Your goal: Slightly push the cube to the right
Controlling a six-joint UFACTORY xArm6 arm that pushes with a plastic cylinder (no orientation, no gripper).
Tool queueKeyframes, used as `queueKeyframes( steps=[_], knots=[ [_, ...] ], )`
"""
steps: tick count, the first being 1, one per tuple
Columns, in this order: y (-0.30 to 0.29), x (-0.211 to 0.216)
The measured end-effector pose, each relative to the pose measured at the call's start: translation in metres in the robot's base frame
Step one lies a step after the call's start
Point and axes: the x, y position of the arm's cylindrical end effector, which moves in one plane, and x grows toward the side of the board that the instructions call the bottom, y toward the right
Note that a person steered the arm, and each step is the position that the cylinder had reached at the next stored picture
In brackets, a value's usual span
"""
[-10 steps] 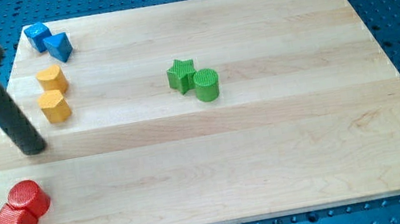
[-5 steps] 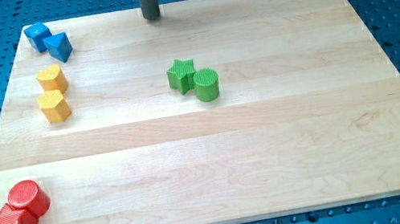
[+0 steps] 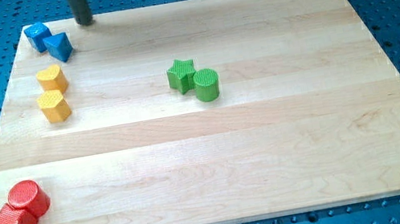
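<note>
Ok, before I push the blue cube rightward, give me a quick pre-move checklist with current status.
1. My tip visible: ok.
2. Tip on the blue cube's left side: not ok, it stands to the cube's right, near the board's top edge.
3. Tip clear of blocks: ok.
4. Cube's rightward path free: not ok, the blue triangular block sits at its lower right, touching or nearly.
5. Cube fully on board: ok.

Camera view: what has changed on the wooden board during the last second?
Only my tip moved: from the view's left edge near the yellow blocks to the top edge, then leftward along it, now just right of the blue cube. It touches nothing. All blocks stayed where they were.
</note>
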Motion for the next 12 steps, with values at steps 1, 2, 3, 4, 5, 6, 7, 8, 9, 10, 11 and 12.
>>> queueKeyframes(
  steps=[1,2,3,4,5,6,7,8,9,10,11,12],
  knots=[
    [-0.052,0.0],
    [-0.107,0.0],
    [-0.11,0.008],
    [-0.11,0.012],
    [-0.109,0.05],
    [-0.107,0.065],
    [-0.095,0.056],
    [-0.067,0.054],
    [-0.064,0.034],
    [-0.064,0.033],
    [-0.064,0.033],
    [-0.066,0.033]
  ],
)
